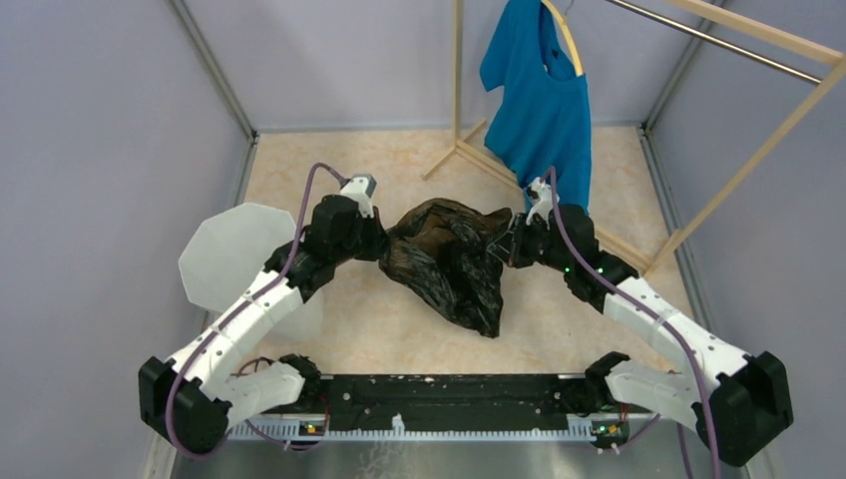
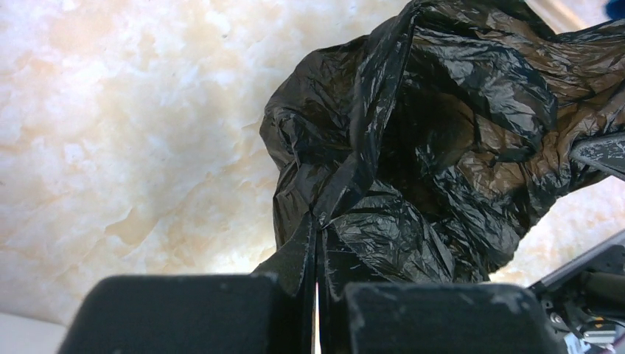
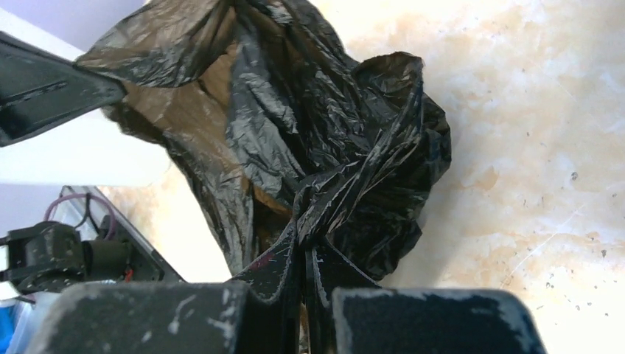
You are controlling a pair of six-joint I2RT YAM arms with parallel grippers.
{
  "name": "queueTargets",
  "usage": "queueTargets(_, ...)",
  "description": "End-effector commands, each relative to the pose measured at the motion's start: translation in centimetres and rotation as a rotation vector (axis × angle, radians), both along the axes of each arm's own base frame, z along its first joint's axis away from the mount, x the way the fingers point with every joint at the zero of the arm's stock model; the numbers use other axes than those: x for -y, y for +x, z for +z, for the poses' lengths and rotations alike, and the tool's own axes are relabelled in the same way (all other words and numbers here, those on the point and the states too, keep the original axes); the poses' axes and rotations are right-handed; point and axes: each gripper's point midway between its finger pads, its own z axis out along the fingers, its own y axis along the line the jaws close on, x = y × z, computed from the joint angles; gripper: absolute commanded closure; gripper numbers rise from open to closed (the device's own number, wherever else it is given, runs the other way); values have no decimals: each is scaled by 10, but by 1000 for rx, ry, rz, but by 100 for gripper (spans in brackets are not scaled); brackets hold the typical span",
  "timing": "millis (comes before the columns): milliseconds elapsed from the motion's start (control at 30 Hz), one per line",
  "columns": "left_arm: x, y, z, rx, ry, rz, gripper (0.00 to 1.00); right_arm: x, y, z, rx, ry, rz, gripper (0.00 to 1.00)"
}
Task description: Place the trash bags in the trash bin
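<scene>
I've got the black bag [image 1: 449,261] pinched from both sides. My left gripper [image 1: 379,239] is clamped on a fold at its left edge, and my right gripper [image 1: 515,239] on a twisted bunch at its right edge. The bag is stretched between them over the middle of the marbled table [image 1: 399,329], its lower end sagging toward me. The white bin [image 1: 234,254] sits off left, partly under my left arm, apart from the bag. A blue shirt [image 1: 539,110] hangs behind.
</scene>
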Motion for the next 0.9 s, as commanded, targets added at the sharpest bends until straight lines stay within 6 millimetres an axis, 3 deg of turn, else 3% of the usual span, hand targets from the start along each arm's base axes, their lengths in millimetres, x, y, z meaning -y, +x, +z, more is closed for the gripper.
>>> queueTargets(0,-8,17,-6,-2,31,89,100,-11,29,7,18,-3,-50,100)
queueTargets(67,-6,30,-1,-10,31,122,100,-13,48,7,14,-21,-96,100)
queueTargets(167,-2,68,39,8,-37,156,100,-17,90,17,22,-88,-186,100)
queueTargets(233,3,97,83,29,-109,135,100,-22,130,43,53,-156,-248,100)
queueTargets(333,4,130,183,147,-183,107,100,-23,166,129,145,-201,-302,100)
queueTargets(400,4,129,262,301,-229,61,100,-27,157,210,308,-157,-271,100)
queueTargets(467,2,98,338,502,-303,-8,100,-32,126,284,514,-78,-218,100)
queueTargets(500,0,76,367,599,-341,-48,100,-32,106,315,610,-25,-186,100)
queueTargets(567,-4,36,392,739,-413,-109,100,-30,69,351,759,86,-106,100)
queueTargets(667,-19,19,354,760,-442,-50,100,-19,39,343,864,154,-69,100)
queueTargets(733,-33,32,293,648,-369,64,100,-9,44,304,856,125,-124,100)
queueTargets(800,-44,47,204,446,-257,163,100,-1,60,237,743,46,-197,100)
queueTargets(867,-48,44,134,275,-172,182,100,0,68,158,584,-43,-214,100)
